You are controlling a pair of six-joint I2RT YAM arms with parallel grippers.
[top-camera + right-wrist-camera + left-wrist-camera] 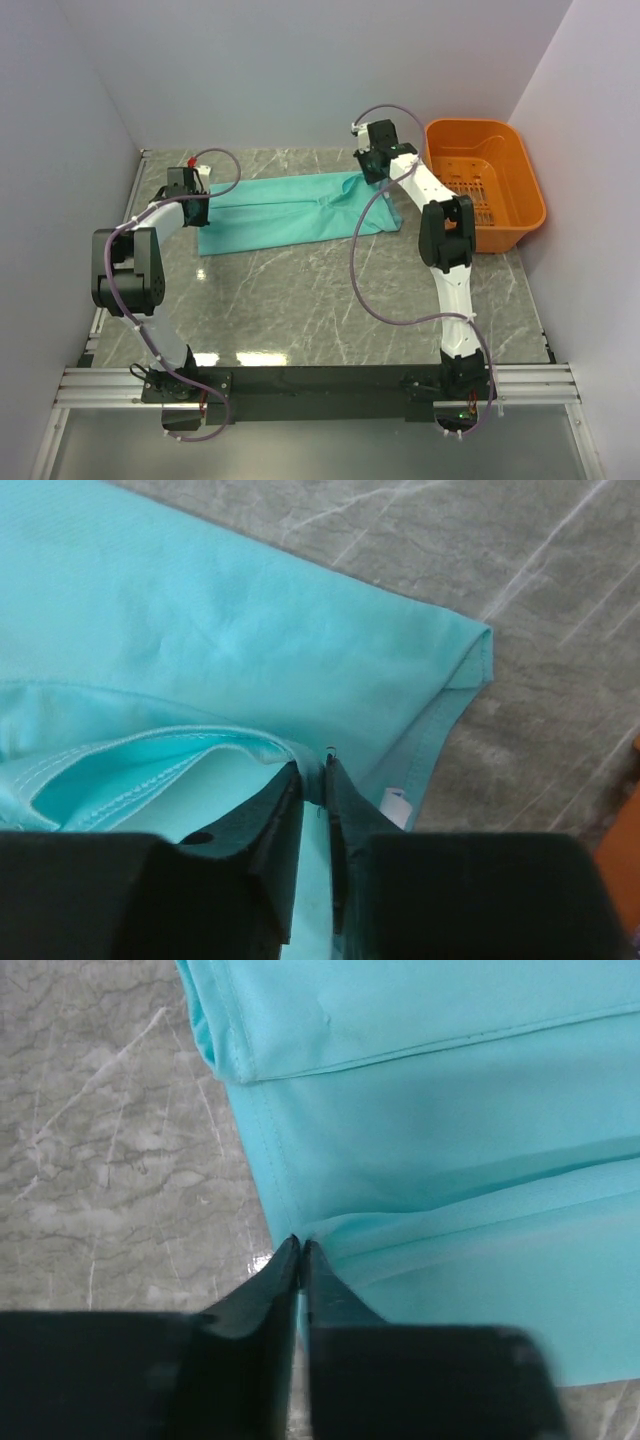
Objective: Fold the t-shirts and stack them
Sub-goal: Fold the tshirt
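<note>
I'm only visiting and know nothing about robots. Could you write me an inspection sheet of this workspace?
Surface: grey marbled table.
Job's things: one teal t-shirt, partly folded, lying flat at the far side.
Clutter: orange basket, far right corner.
Grippers: left gripper and right gripper at opposite shirt ends, jaws nearly together with cloth between.
Cables: purple cables looping along both arms.
Surroundings: plain white walls.

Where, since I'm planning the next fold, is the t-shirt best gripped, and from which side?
Probably at its two short ends, approached low from left and right. The t-shirt lies flat as a long strip across the table; its stacked hems there offer an edge to pinch.
</note>
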